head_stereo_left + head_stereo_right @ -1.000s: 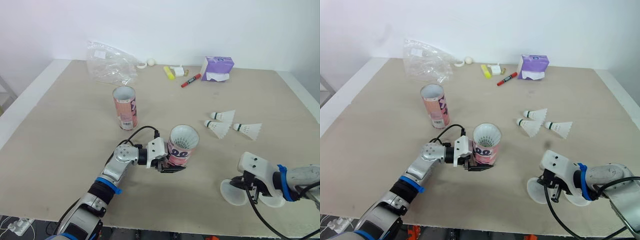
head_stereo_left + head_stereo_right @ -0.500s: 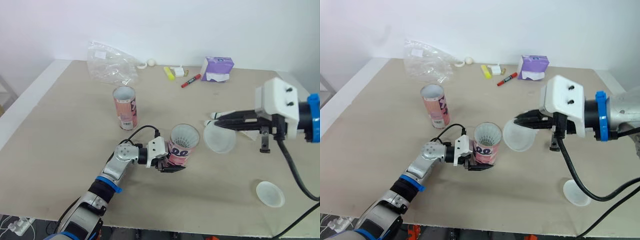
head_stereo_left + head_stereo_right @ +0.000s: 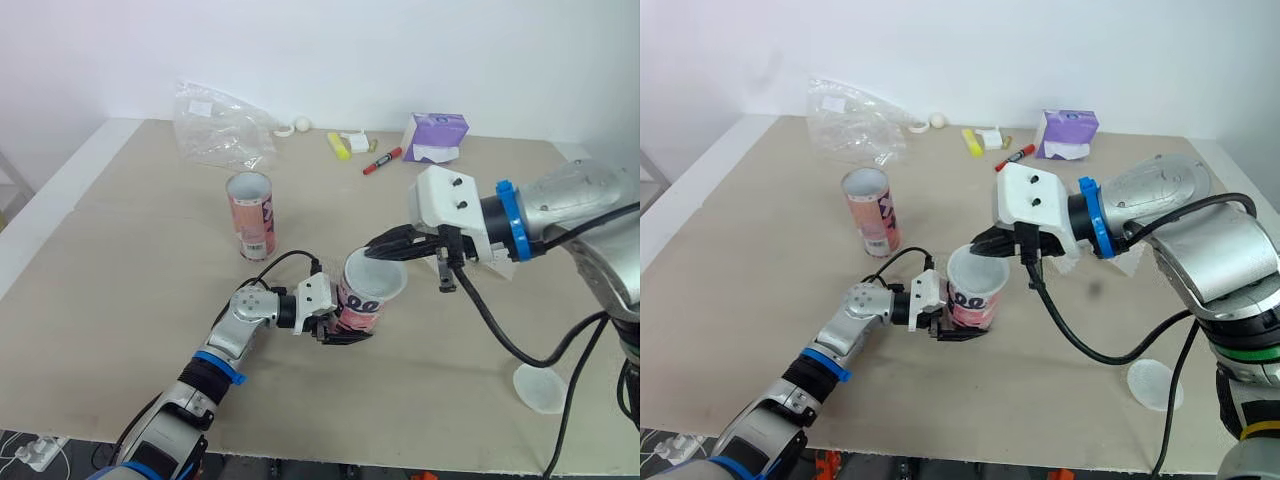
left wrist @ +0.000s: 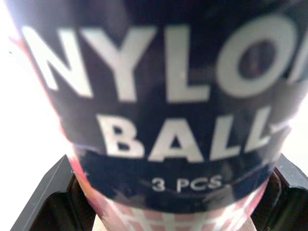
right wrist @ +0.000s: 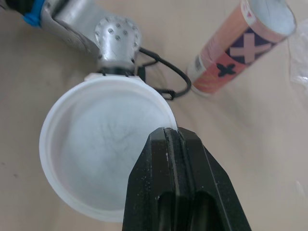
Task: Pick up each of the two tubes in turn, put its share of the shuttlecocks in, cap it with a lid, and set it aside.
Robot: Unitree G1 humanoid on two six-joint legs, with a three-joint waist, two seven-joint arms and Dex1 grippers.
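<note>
The tube (image 3: 362, 300) with the pink and dark label stood upright near the front middle of the surface (image 3: 130, 260). Your left claw (image 3: 345, 328) was clamped around its lower part, one black finger on each side. In your left wrist view its label read "NYLON BALL 3 PCS". Your right claw (image 3: 378, 250) was pinched narrow on the rim of a translucent white lid (image 3: 380, 280), holding it tilted at the tube's mouth. You could not tell whether the lid was seated, and it hid whatever was inside.

The second tube (image 3: 250, 215) stood upright by itself, farther back and to the left, well apart from the first. Its mouth was open and its contents could not be made out. The second lid (image 3: 540, 388) lay flat near the front right edge. A crumpled plastic bag (image 3: 220, 125), a red marker (image 3: 381, 161) and a purple box (image 3: 436, 137) sat along the far side.
</note>
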